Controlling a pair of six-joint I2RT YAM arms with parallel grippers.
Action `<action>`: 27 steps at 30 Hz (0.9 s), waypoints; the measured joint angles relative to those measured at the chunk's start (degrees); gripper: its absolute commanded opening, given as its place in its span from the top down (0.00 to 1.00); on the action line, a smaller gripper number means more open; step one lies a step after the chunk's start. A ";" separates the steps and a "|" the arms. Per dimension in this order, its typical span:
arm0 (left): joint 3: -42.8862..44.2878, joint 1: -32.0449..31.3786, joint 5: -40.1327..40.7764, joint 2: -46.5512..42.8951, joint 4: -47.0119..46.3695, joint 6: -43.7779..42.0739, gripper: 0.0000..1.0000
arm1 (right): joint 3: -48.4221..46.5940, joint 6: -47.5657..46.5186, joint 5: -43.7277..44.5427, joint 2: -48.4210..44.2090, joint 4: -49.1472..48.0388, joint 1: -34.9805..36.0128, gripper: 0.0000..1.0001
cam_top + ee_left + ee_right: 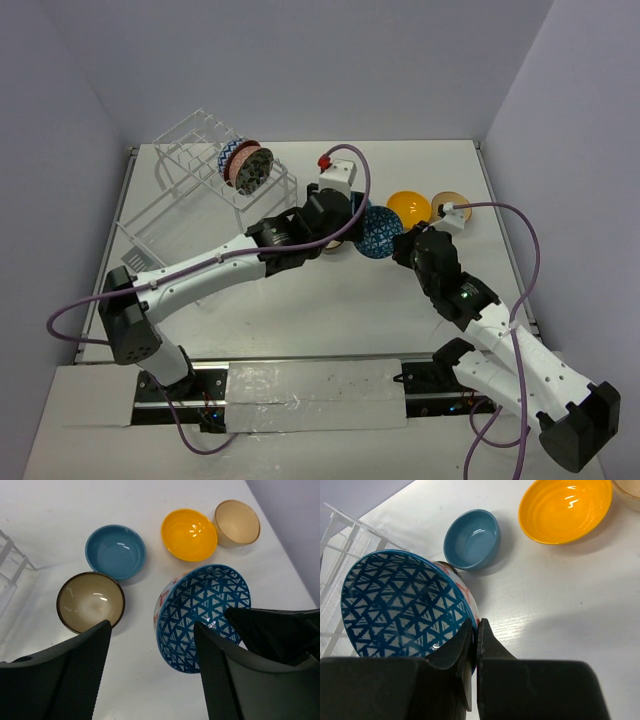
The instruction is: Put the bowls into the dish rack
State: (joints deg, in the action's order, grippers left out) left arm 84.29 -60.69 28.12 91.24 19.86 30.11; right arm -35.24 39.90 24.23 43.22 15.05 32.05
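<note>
Only the top view shows the white wire rack [190, 190] whole, with a salmon bowl [238, 163] and a grey bowl [257, 169] standing on edge in its slotted top tier; there the left arm hides the teal and brown bowls. The left wrist view shows five bowls, four of them on the white table [60, 510], all round and glossy: the teal bowl [115, 551], yellow bowl [189, 534], tan bowl [237, 522] and brown bowl [90, 601], gold inside, sit upright with mouths up, well apart from the rack. The blue bowl [202, 615], lined with a triangle pattern, is tilted, its axis leaning off vertical; red and white show on its outer wall. The right wrist view shows the right gripper [476, 625] pinched on its rim. The left gripper [150, 635] hangs just beside it, its textured black fingers [80, 675] spread wide, holding nothing.
</note>
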 measured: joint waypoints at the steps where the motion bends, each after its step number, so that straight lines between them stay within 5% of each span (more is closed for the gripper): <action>1: 0.79 -0.26 0.33 0.87 0.61 -0.57 0.30 | 0.00 -0.09 -0.04 -0.02 0.00 0.02 1.00; 27: 14.10 -0.70 1.31 11.80 12.57 -6.95 0.64 | 0.00 -1.66 -1.64 -2.80 -1.07 0.22 1.00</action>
State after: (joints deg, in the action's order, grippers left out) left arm 98.39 -61.39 29.43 103.04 32.42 23.16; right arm -35.24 38.24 22.59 40.42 13.98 32.27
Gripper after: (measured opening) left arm 0.393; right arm 0.046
